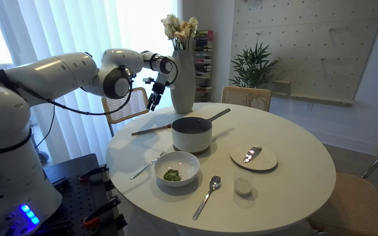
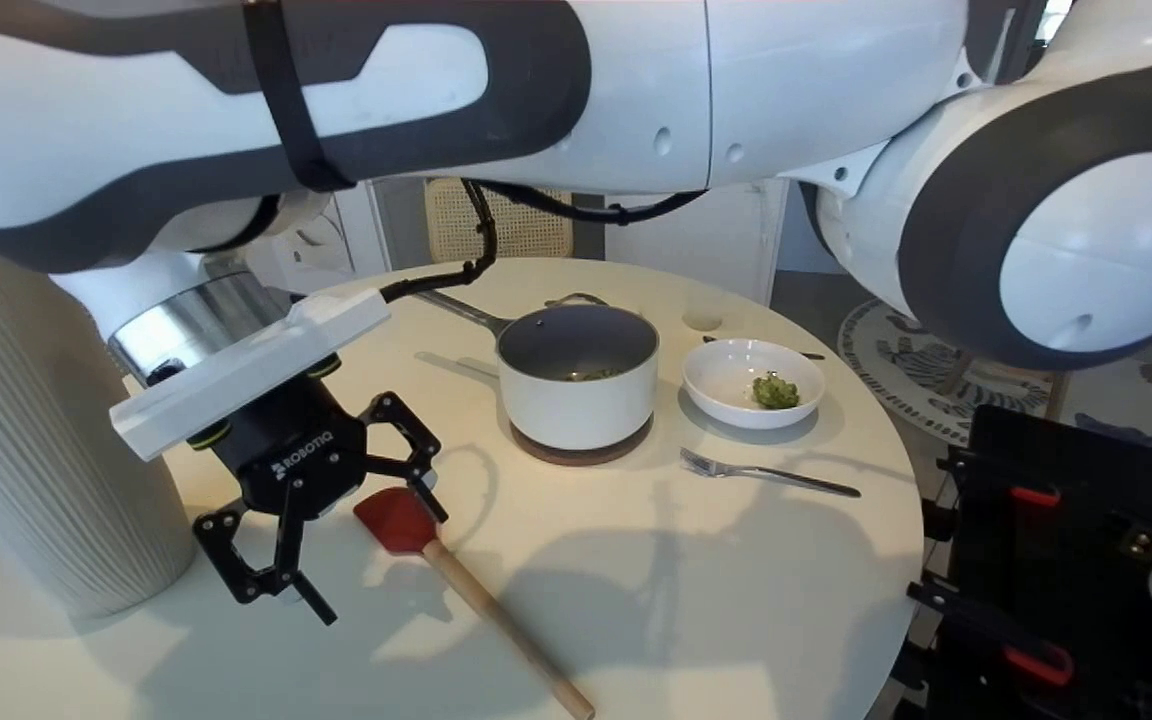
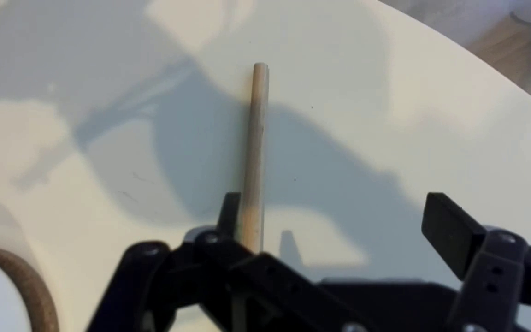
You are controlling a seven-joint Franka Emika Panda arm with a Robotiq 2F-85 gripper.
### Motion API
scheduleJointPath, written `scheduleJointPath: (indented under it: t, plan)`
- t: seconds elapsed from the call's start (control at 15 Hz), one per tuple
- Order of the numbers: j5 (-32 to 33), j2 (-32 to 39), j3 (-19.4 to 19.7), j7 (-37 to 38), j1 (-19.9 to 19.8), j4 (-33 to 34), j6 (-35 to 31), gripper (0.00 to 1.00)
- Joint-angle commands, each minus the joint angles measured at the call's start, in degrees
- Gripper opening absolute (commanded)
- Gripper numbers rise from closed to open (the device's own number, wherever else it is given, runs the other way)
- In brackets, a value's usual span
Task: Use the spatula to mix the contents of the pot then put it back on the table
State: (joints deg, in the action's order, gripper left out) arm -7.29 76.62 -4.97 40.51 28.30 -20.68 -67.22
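1. In an exterior view, lower centre, I see the spatula (image 2: 476, 597) with a smooth wooden handle.
2. Mid-frame, the pot (image 2: 576, 408) looks smooth.
3. Right of centre: glossy bowl (image 2: 751, 411), shiny metal fork (image 2: 736, 470).

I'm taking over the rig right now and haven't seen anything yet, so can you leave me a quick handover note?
Gripper: open, holding nothing, above the table.
Spatula: lying on the table, red head, wooden handle.
Pot: upright on a brown trivet on the table; some contents just show inside.
Done: nothing I can confirm; the pictures don't settle whether any mixing has happened.
Left: as things lie, probably grasp the spatula, mix, then put it back on the table.
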Motion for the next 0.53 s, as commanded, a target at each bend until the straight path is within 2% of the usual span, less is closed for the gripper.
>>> scheduleJointPath:
  t: [0.0,0.47]
  plan:
    - [0.71,-4.26,-0.50,-3.16,-0.33,-1.79,5.40,1.00]
    - [0.05,-10.16,-0.87,-6.78,-0.91,-1.92,16.45,1.00]
